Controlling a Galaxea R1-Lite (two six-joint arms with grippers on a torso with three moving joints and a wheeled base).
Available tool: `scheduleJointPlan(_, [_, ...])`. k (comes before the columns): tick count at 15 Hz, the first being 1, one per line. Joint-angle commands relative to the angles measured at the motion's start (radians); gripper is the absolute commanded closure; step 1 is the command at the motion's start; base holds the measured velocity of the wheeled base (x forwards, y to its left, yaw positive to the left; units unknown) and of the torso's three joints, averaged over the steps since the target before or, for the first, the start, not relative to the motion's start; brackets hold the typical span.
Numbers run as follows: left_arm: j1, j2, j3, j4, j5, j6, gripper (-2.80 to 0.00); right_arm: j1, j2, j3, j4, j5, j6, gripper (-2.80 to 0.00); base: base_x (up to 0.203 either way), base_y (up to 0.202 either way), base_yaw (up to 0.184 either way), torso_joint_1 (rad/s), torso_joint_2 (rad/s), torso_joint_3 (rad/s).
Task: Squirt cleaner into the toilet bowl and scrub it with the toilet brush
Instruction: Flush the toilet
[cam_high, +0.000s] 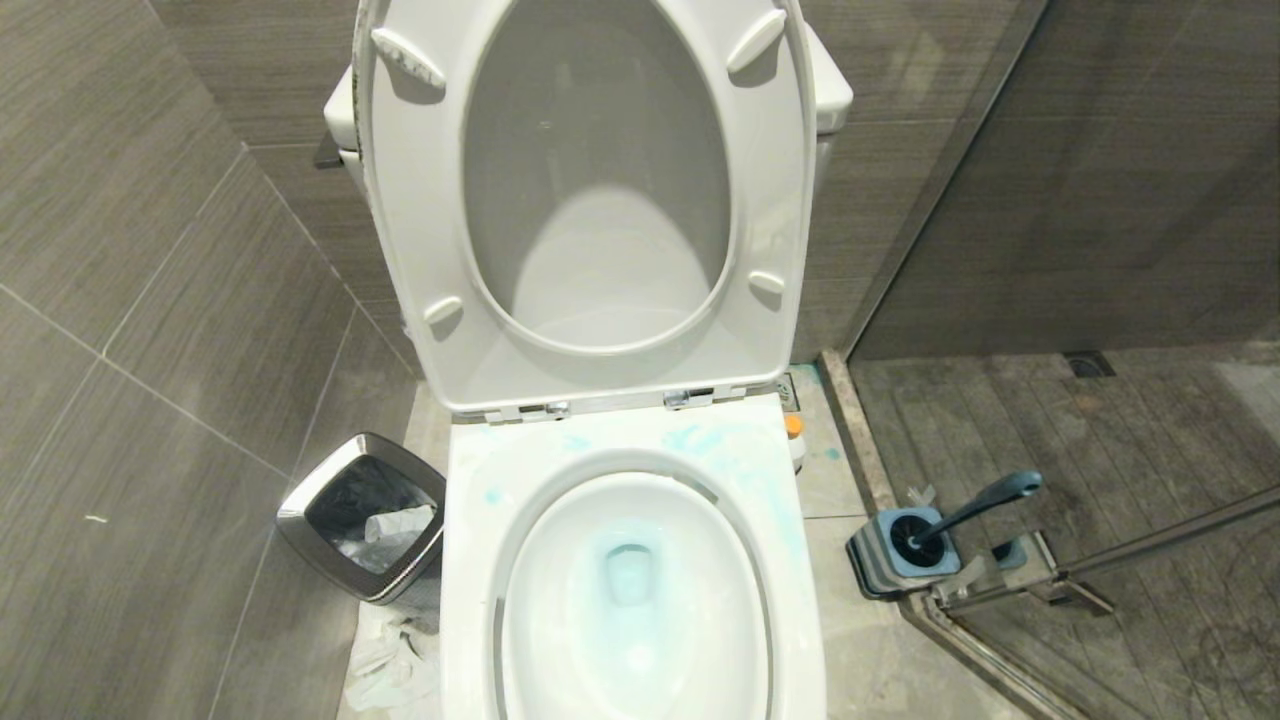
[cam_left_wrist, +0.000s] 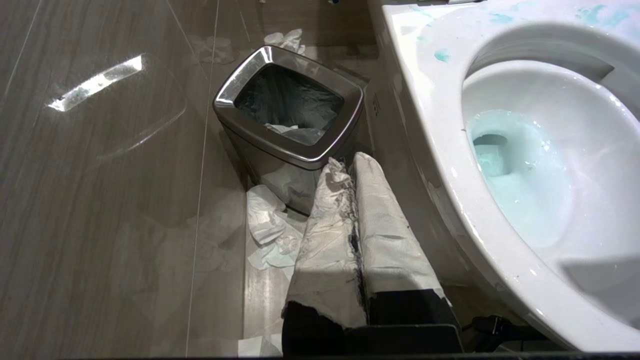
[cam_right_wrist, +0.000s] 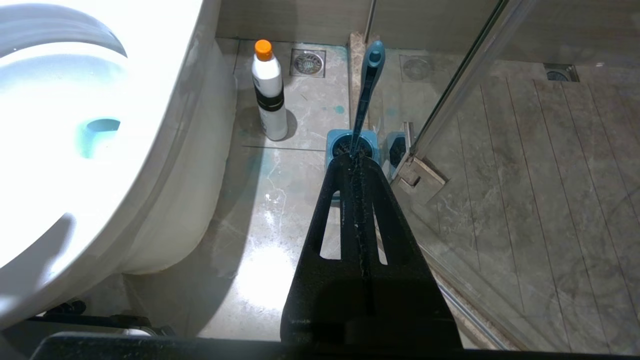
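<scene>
The white toilet bowl (cam_high: 470, 560) stands in the middle with its seat and lid raised. Pale blue cleaner (cam_high: 700, 440) is smeared over the back rim and tints the water (cam_high: 630, 575). To the right of the bowl, on the floor, the toilet brush (cam_high: 985, 500) stands in its blue holder (cam_high: 880, 560) with its teal handle leaning right. Neither gripper shows in the head view. My left gripper (cam_left_wrist: 350, 162), its fingers wrapped in white paper, is shut and empty, low beside the bowl's rim (cam_left_wrist: 435, 125). My right gripper (cam_right_wrist: 356, 159) is shut and empty, pointing at the brush handle (cam_right_wrist: 370, 85).
A square steel waste bin (cam_high: 300, 510) stands left of the toilet, with crumpled tissues (cam_high: 395, 660) on the floor around it. A white bottle with an orange cap (cam_right_wrist: 270, 100) stands behind the bowl's right side. A glass shower door (cam_right_wrist: 465, 75) and its hinge close in beside the brush holder.
</scene>
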Motion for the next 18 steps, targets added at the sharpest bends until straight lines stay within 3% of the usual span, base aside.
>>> scheduleJointPlan(1, [0.0, 0.0, 0.0, 0.0, 0.0, 0.0, 0.0, 0.0, 0.003, 0.0, 0.0, 0.001, -0.001, 0.0, 0.0, 0.0, 0.0, 0.0, 0.0, 0.0])
scheduleJointPlan(18, [-0.001, 0.0, 0.001, 0.0, 0.0, 0.0, 0.0, 0.0, 0.003, 0.0, 0.0, 0.001, -0.001, 0.0, 0.0, 0.0, 0.0, 0.0, 0.0, 0.0])
